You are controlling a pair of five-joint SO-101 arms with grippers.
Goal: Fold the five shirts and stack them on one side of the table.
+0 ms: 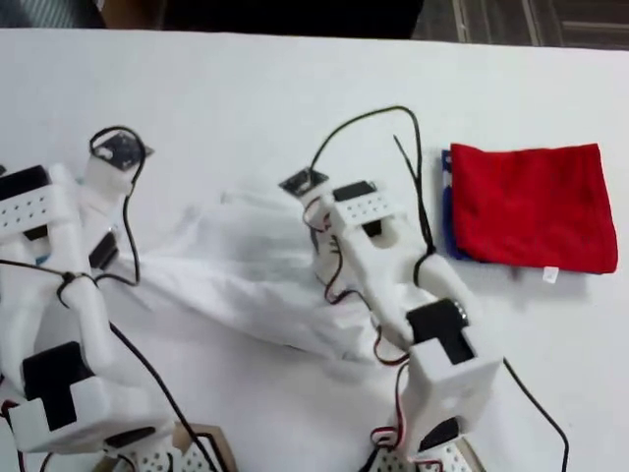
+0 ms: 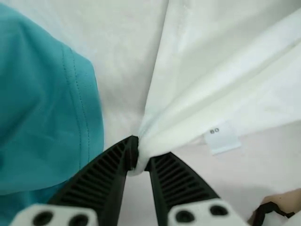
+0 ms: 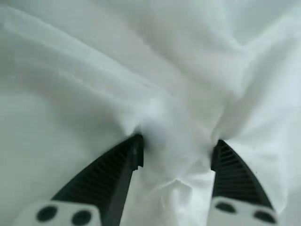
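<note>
- My left gripper (image 2: 138, 162) is pinched tight on an edge of the white shirt (image 2: 211, 70). The cloth fans out from the jaws, so I judge I hold it there to anchor that edge or pull it taut.
- The white shirt lies crumpled and stretched across the middle of the table (image 1: 246, 88), between my two arms. It is not folded yet.
- My right gripper (image 3: 176, 153) stands wide and is pressed down onto the shirt, with a hump of cloth bunched between the jaws. Nothing is clamped. It is probably set to take a second hold opposite the left one.
- A small label (image 2: 221, 139) shows on the shirt near the left pinch. It could be the collar or a side seam, can't tell which.
- A teal shirt (image 2: 42, 108) lies just beside the left pinch, loose as far as I can see, waiting its turn.
- The red shirt (image 1: 536, 206) sits folded on my right arm's side of the table, on top of a blue shirt (image 1: 447, 211) whose edge peeks out. That is the stack, well apart from the work.
- Judgement: two shirts done, the white one in hand, more to go.
</note>
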